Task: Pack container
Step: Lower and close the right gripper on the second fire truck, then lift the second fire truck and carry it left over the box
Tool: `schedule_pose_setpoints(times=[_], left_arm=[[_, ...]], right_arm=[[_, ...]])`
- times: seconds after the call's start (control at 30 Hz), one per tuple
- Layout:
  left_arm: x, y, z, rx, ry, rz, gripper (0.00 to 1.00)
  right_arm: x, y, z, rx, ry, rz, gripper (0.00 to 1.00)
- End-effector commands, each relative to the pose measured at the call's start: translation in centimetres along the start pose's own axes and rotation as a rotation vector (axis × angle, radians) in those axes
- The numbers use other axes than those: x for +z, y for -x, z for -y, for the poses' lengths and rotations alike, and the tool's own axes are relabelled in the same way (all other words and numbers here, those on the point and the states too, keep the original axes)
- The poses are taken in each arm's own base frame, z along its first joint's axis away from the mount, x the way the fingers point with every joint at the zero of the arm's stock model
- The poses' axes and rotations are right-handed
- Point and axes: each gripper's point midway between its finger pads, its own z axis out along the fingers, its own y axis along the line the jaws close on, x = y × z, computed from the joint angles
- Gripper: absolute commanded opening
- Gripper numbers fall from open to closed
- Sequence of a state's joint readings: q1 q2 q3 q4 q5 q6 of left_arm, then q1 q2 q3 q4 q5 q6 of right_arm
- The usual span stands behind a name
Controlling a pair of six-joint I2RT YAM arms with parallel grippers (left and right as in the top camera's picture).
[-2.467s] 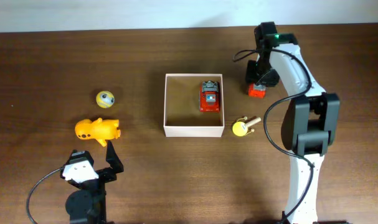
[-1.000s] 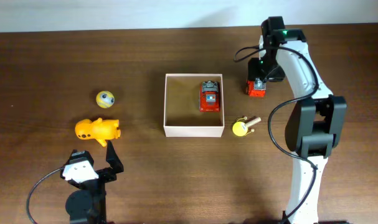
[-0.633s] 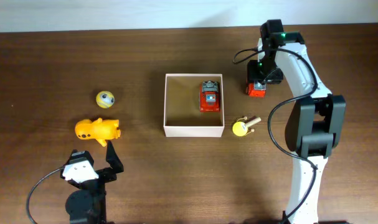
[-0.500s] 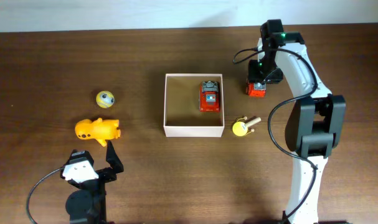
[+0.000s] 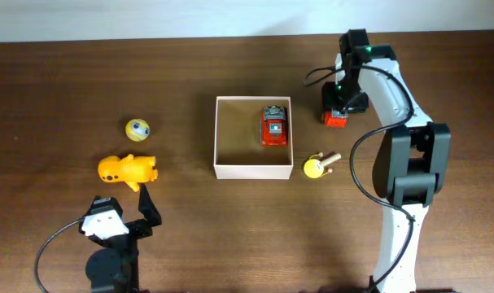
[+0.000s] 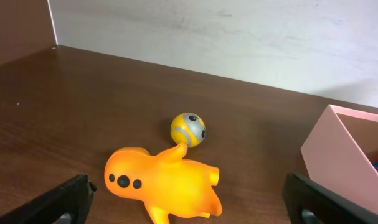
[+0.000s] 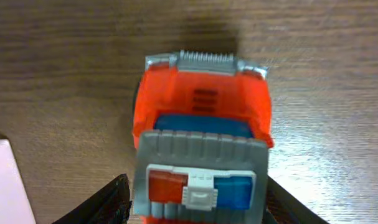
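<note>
The container (image 5: 253,171) is a square white-walled box in the middle of the table, with one red toy truck (image 5: 273,126) inside at its right. A second red toy truck (image 5: 335,119) stands on the table to the container's right. My right gripper (image 5: 339,107) is down over it. In the right wrist view the fingers (image 7: 198,208) sit close on either side of the truck (image 7: 201,118), which rests on the wood. My left gripper (image 6: 189,211) is open and empty near the front left, just in front of an orange animal toy (image 6: 164,183).
The orange animal toy (image 5: 126,170) and a yellow ball (image 5: 137,129) lie left of the container. A yellow toy with a wooden handle (image 5: 316,166) lies by the container's front right corner. The container's wall (image 6: 338,155) shows at the right of the left wrist view.
My right gripper has shifted slightly back and stayed low over the red truck outside the container. The truck, the other toys and the left arm have not moved.
</note>
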State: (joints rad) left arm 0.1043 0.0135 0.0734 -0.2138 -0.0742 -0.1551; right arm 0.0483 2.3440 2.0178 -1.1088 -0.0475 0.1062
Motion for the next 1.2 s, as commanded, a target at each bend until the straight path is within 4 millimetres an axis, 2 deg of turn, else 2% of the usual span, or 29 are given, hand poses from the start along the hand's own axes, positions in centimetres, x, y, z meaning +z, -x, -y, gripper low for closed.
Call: schedule_pose_setpoints(times=[0.0, 0.2, 0.5, 0.8, 0.97, 1.17], left_arm=[[0.0, -0.2, 0.2, -0.001, -0.015, 0.0, 0.99], [0.0, -0.2, 0.2, -0.001, -0.015, 0.0, 0.99], [0.0, -0.2, 0.2, -0.001, -0.015, 0.0, 0.99], [0.0, -0.2, 0.2, -0.001, -0.015, 0.0, 0.99], [0.0, -0.2, 0.2, -0.002, -0.015, 0.0, 0.99], [0.0, -0.2, 0.2, -0.001, -0.015, 0.0, 0.99]], right_arm=[[-1.1, 0.2, -0.1, 0.008, 0.015, 0.023, 0.58], [-1.1, 0.3, -0.2, 0.007, 0.015, 0.026, 0.47], [-1.1, 0.3, -0.2, 0.007, 0.015, 0.026, 0.43], [-1.4, 0.3, -0.4, 0.007, 0.031, 0.024, 0.43], [-2.5, 0.8, -0.6, 0.006, 0.036, 0.038, 0.43], [-4.8, 1.7, -0.8, 0.004, 0.039, 0.068, 0.43]])
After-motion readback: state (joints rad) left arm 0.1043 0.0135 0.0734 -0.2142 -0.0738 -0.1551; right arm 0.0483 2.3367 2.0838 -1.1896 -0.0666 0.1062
